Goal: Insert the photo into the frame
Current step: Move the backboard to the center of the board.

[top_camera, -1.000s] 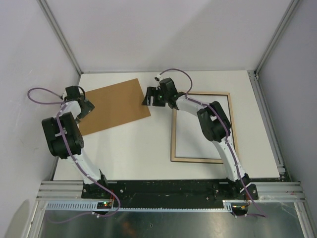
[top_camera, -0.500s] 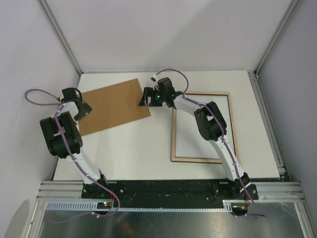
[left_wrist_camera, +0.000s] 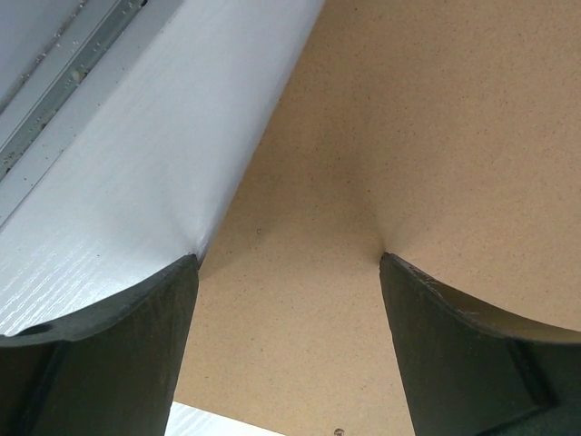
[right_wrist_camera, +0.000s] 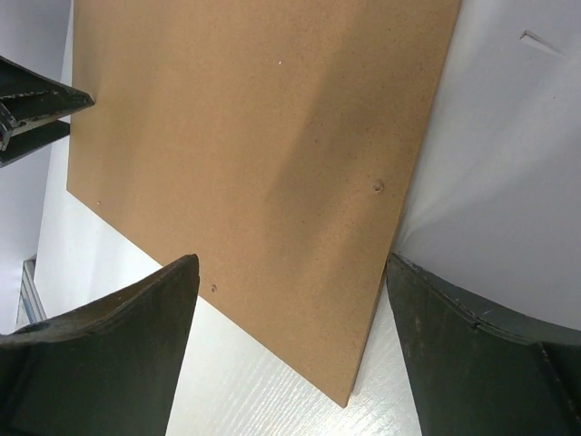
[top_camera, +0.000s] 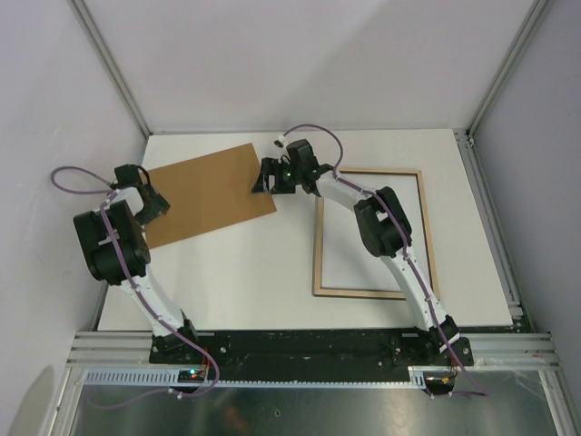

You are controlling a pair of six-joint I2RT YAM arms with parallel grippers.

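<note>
Since the earlier frame, the right gripper has edged a little left and toward the far side, and the left gripper has shifted only slightly. The flat rectangular brown fibreboard backing board lies where it did.

That board rests at an angle on the far left part of the white table. The left gripper hangs at its left end. In the left wrist view its black fingers are spread apart with nothing between them. One finger is over the board's left edge and the other over the brown surface.

The right gripper is at the board's right edge. In the right wrist view it is also released, its black fingers wide apart. The left finger is above the board and the right one is above bare table, so the board's right edge runs between them. Whether either gripper touches the board cannot be told.

The large thin rectangular picture frame lies flat on the right half of the table with its light wood side up, well apart from the left gripper. The right arm reaches across its far left corner. Its inside looks white, and whether that is paper or the table behind the glazing cannot be told. The photo print cannot be made out in any view.
</note>
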